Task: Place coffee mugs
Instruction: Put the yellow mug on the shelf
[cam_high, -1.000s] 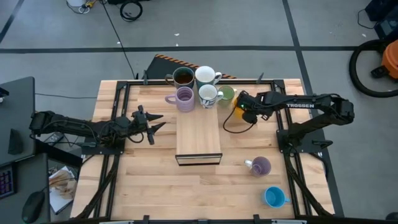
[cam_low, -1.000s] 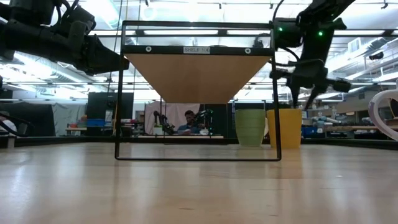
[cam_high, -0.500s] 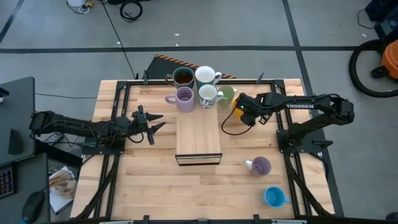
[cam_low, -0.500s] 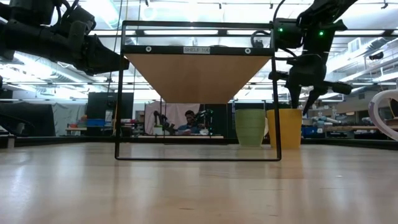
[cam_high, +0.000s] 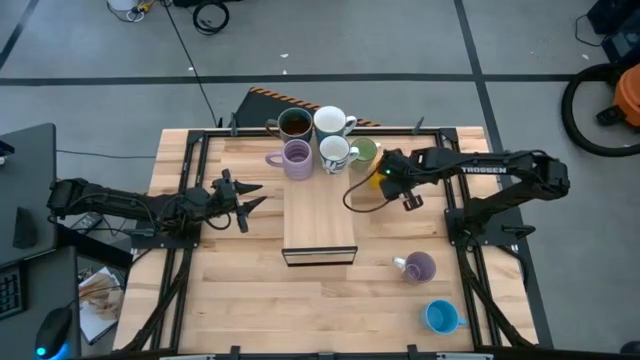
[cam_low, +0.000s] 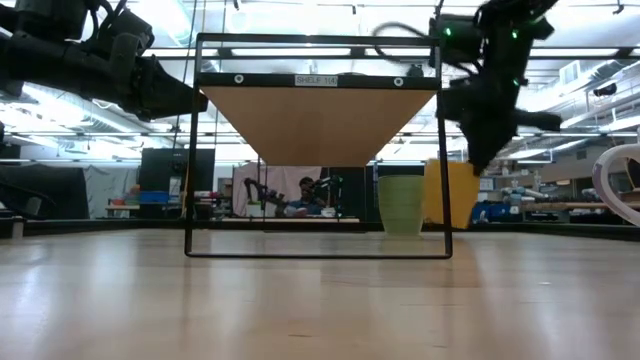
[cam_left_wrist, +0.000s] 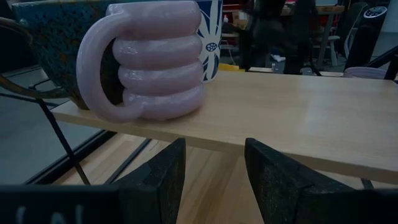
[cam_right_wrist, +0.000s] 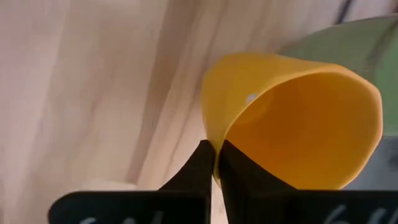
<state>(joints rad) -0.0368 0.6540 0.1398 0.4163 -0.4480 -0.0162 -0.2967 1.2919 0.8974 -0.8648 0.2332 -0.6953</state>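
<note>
The orange mug (cam_right_wrist: 298, 137) hangs in my right gripper (cam_right_wrist: 214, 163), just right of the wooden shelf (cam_high: 320, 220) and near the green mug (cam_high: 364, 152). In the low view the orange mug (cam_low: 452, 195) shows blurred beside the green mug (cam_low: 402, 204). The dark brown mug (cam_high: 294, 123), two white mugs (cam_high: 330, 122) and a lilac mug (cam_high: 297, 157) stand on the shelf's far end. A second lilac mug (cam_high: 420, 267) stands on the table, and the blue mug (cam_high: 440, 317) stands near it. My left gripper (cam_high: 245, 200) waits open, left of the shelf. My right gripper is shut on the orange mug's rim (cam_right_wrist: 211, 134), pinching the wall with one finger (cam_right_wrist: 239, 180) inside and one finger (cam_right_wrist: 189, 177) outside. The fingers come from above, pointing down. The mug hangs below them, its base a little off the table in the low view.
The shelf is a wooden board on a thin black frame (cam_low: 190, 150), raised above the table. Its near half (cam_high: 320, 235) is bare. A cable loop (cam_high: 350, 195) hangs by my right arm. Black rails (cam_high: 470, 260) run along both table sides.
My right gripper has moved toward the table's left, toward the shelf, turning slightly. The orange mug has gone with it, lifting off the table and shifting toward the shelf. The cable loop has swung left along with the arm.
</note>
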